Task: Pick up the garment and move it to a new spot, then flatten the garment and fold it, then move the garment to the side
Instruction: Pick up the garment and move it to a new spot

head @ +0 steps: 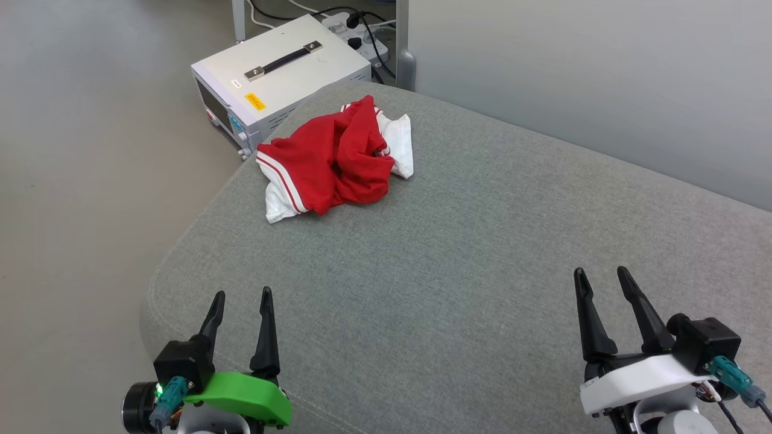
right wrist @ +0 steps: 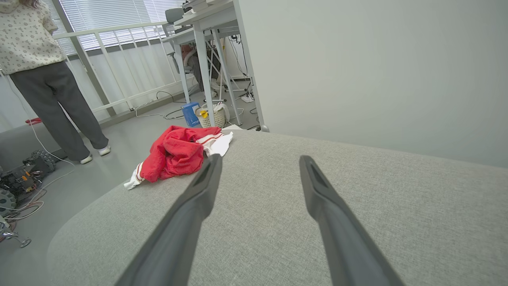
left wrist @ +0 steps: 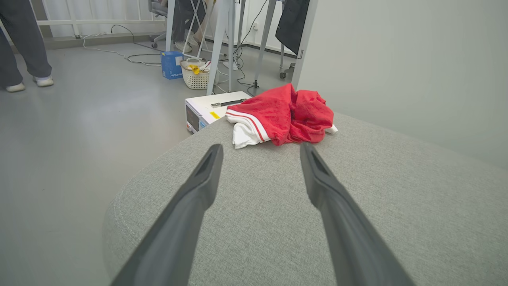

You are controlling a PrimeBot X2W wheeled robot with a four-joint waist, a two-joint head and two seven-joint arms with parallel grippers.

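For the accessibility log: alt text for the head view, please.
A crumpled red T-shirt with white sleeves lies at the far left of a grey cushioned surface. The left gripper and right gripper hover open and empty nearby.

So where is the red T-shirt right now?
In the head view the garment lies crumpled at the far left of the grey cushion, near the white box on the floor, well ahead of the left gripper.

Bright, even light, soft faint shadows, sharp focus; wrist views bow at their edges.
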